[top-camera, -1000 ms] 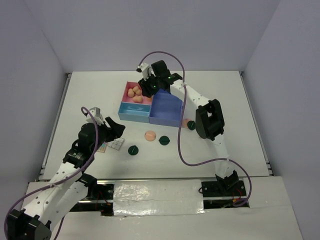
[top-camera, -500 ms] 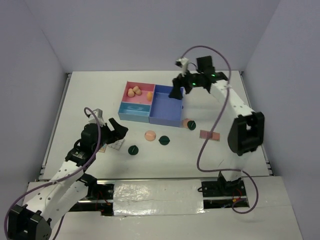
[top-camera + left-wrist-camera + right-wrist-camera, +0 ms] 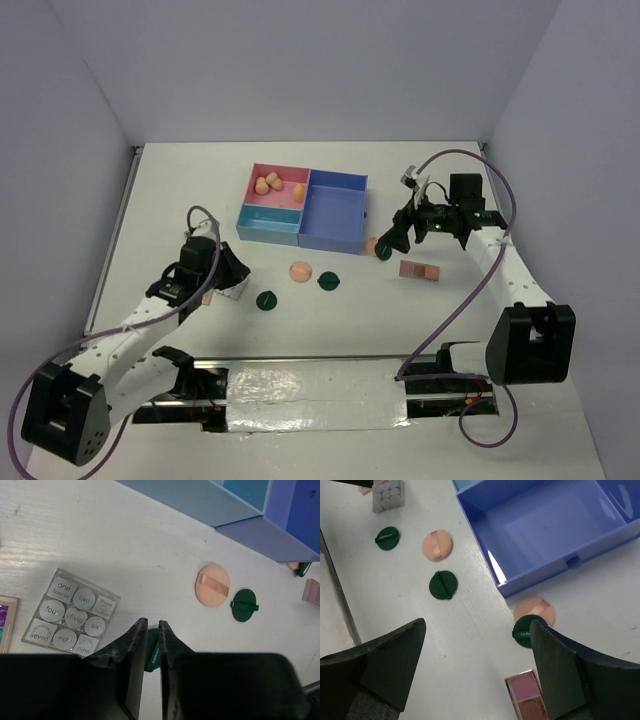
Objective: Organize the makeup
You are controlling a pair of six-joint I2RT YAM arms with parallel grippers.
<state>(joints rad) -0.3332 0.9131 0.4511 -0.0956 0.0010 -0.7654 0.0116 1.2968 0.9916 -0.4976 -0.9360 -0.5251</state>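
The makeup is spread in front of the tray. Three peach sponges (image 3: 268, 184) lie in its pink compartment. On the table are two peach puffs (image 3: 300, 271) (image 3: 372, 245), three dark green puffs (image 3: 266, 299) (image 3: 328, 281) (image 3: 384, 251), a clear palette (image 3: 232, 290) and a pink palette (image 3: 419, 270). My left gripper (image 3: 228, 276) (image 3: 150, 625) hovers by the clear palette (image 3: 70, 612), jaws nearly together and holding nothing; a green puff shows through the slit. My right gripper (image 3: 393, 238) (image 3: 477, 622) stands wide open above a green puff and the pink palette (image 3: 527, 700).
The pink-and-blue tray (image 3: 335, 243) sits at the centre back, its big blue compartment (image 3: 485, 560) bare inside. Another palette (image 3: 5, 622) lies left of the clear one. White walls close in the table on three sides.
My right arm swung from over the tray to the right and up away from the table, its jaws opening wide. My left gripper's jaws closed to a slit.
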